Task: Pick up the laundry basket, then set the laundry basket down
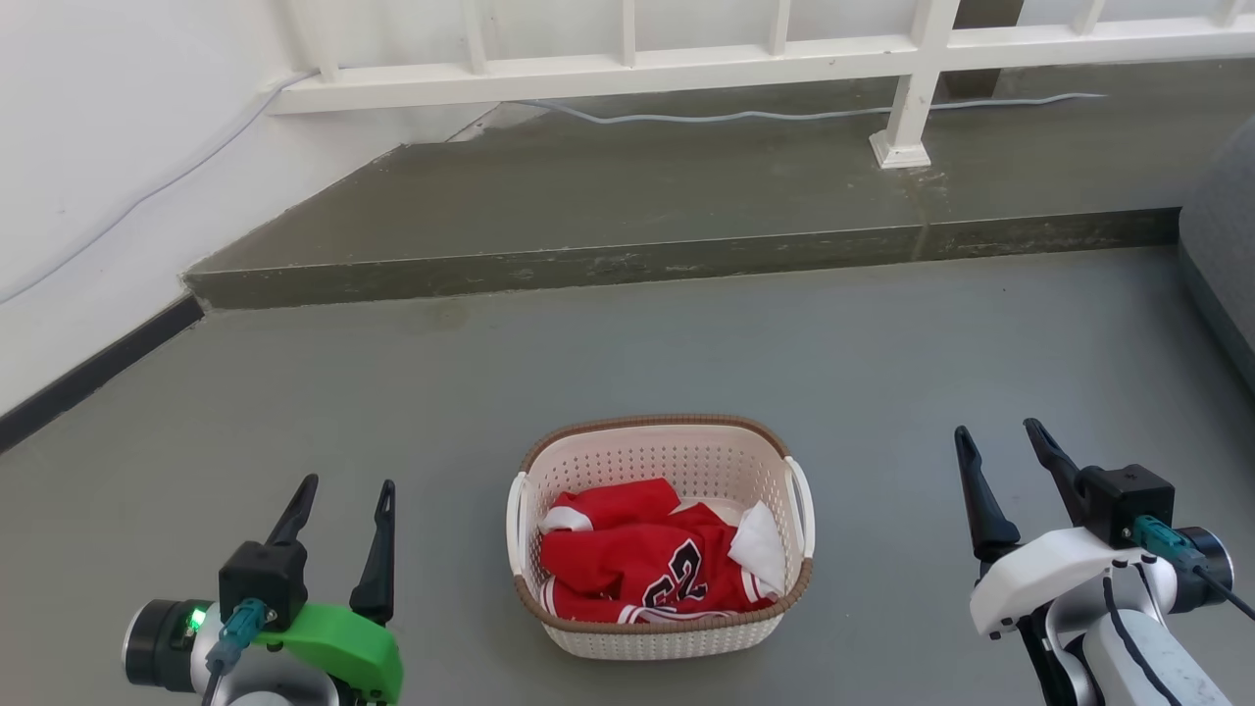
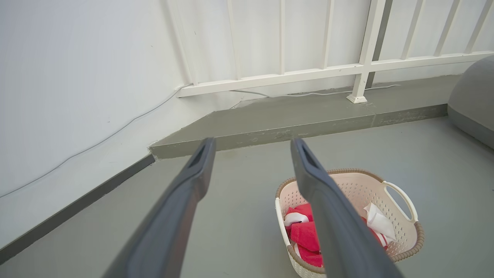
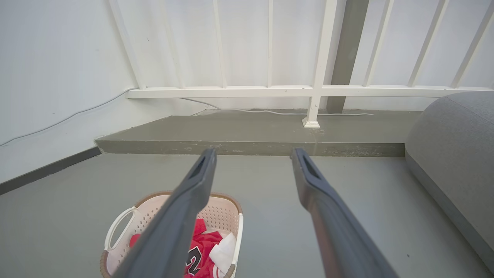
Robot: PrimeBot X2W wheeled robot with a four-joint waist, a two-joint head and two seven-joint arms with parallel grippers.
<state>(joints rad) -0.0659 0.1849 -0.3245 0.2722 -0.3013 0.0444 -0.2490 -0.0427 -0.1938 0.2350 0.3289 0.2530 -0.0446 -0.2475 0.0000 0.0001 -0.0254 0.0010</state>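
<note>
Checking the pick-up stage: not yet begun, in our judgement. We find the laundry basket upright on the grey floor, w/ a red jersey and a white cloth inside. The left gripper sits well to the basket's left and the right gripper well to its right. Neither touches it, and nothing is held. The fingers of each are spread wide, w/ a plain gap between them in both wrist views. The basket's left handle and right handle each face the gripper on that side, unobstructed.

Step in hand, as we judge: approach prior to grasp. Next move req'd: bring each gripper inward and down to the handle on its side, fingers straddling the loop, then close both evenly. The lift needs both arms rising together, else the basket tilts & the contents shift. The raised step beyond the basket's far side looks to be no obstruction.
</note>
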